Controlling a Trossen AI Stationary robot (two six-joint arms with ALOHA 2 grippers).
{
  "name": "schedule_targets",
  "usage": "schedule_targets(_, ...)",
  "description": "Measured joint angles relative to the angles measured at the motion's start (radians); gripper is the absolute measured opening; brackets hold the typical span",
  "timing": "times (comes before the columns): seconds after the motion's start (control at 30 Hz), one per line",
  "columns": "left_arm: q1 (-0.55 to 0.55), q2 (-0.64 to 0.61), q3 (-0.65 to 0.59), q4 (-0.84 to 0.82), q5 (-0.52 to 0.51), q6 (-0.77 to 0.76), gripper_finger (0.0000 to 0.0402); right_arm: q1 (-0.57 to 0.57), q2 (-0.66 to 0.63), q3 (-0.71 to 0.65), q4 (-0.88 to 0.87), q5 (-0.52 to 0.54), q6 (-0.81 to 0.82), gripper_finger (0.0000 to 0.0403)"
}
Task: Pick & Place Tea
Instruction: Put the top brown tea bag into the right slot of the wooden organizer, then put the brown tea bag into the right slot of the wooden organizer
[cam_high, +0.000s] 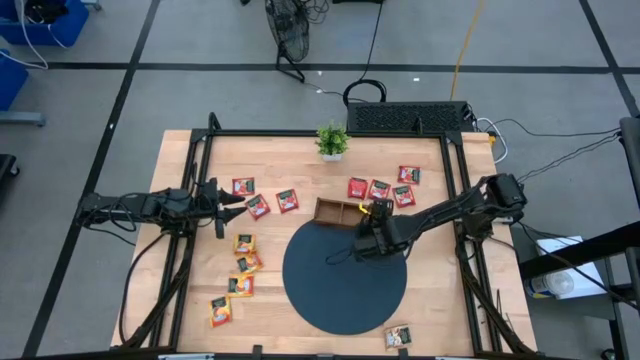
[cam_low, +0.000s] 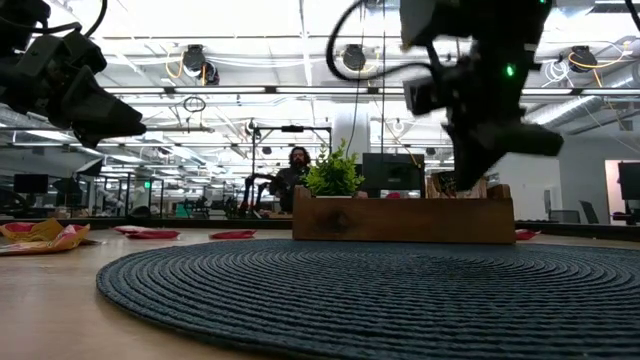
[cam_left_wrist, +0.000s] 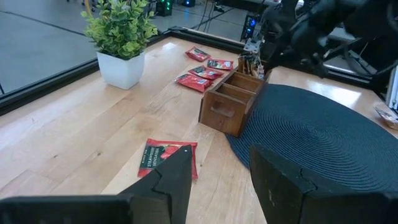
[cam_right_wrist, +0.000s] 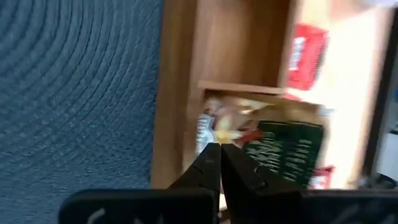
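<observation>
High view surroundings: potted plant (cam_high: 332, 140) stands at the worktop's (cam_high: 300, 170) far edge; dark round mat (cam_high: 345, 277) lies in front of the wooden tray (cam_high: 335, 211).
Obstruction: right arm reaches over the tray's right end.
Right jaws (cam_right_wrist: 220, 157): pressed together, holding nothing, above that compartment with sachets (cam_right_wrist: 273, 143) in it.
Left jaws (cam_left_wrist: 217, 168): apart, empty, hovering by a red sachet (cam_left_wrist: 166, 158).
Tea look: small flat squares, red (cam_high: 380, 189) behind the tray, yellow-orange (cam_high: 241, 265) left of the mat, one pale (cam_high: 398, 337) near the front edge.
</observation>
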Motion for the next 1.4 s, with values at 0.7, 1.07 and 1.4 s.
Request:
schedule_targets(0.7,0.000,0.000,0.000,0.000,0.000,0.000,0.0161,-0.041,-0.003,-0.142,0.184,-0.059,0.008,0.0000)
schedule_targets(1.07,0.000,0.000,0.000,0.000,0.000,0.000,0.0161,-0.027,-0.029,-0.178,0.235,-0.037,-0.006,0.0000)
schedule_targets(1.4,0.000,0.000,0.000,0.000,0.000,0.000,0.0161,0.043,-0.083,-0.180,0.233,0.148,0.017,0.0000)
